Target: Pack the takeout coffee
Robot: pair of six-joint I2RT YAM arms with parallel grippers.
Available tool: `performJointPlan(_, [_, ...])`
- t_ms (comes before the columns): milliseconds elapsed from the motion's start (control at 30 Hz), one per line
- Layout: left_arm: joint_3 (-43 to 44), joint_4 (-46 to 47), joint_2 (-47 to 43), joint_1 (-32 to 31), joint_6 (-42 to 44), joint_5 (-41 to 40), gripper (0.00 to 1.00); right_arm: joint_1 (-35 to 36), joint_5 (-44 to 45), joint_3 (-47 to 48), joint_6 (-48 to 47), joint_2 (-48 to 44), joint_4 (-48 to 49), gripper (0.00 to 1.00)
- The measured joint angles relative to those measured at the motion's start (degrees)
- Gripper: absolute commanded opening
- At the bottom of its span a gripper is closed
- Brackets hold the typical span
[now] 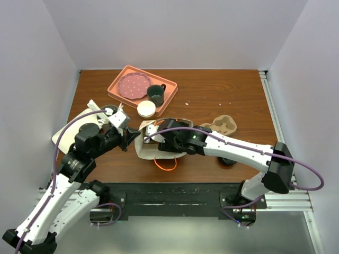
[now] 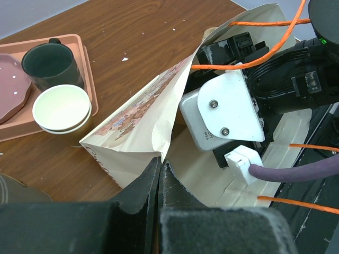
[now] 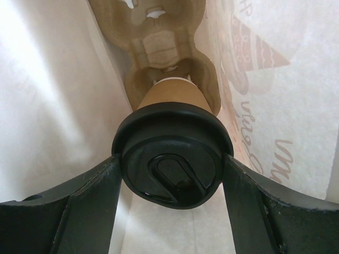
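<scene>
A paper bag (image 2: 132, 132) is seen standing open and upright, and its rim is pinched by the left gripper (image 2: 160, 174), whose jaws are clenched on the paper with no gap between them. The right gripper (image 3: 172, 169) is reached in through the bag's mouth, just beyond the left jaws. The takeout coffee (image 3: 175, 137) is held between the right fingers (image 3: 95, 206), which are pressed against either side of its black lid. Past the right jaws, the cup's tan body is seated in a pocket of a cardboard cup carrier (image 3: 159, 47), which is enclosed by the bag's walls on both sides. Orange cord handles (image 1: 165, 164) are spread at the bag's mouth. Beyond the left jaws and to their left, a salmon tray (image 2: 87, 63) is loaded with a dark green mug (image 2: 50, 63) and a speckled maroon plate (image 2: 10, 84). A stack of cream paper cups (image 2: 62, 108) is placed at the tray's near rim. A second cardboard carrier (image 1: 222, 125) is left on the wooden table (image 1: 222, 95), off to the side of the right arm, and a small black object (image 1: 228, 161) is partly hidden under that arm. The table is enclosed by plain white walls (image 1: 175, 32).
</scene>
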Motion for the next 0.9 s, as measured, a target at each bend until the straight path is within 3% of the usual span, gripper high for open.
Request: performJointPlan(900, [-0.3,-0.2,0.3,0.0,0.0,0.4,0.00,0.0,0.6,-7.2,-4.7,-0.4,8.7,0.12])
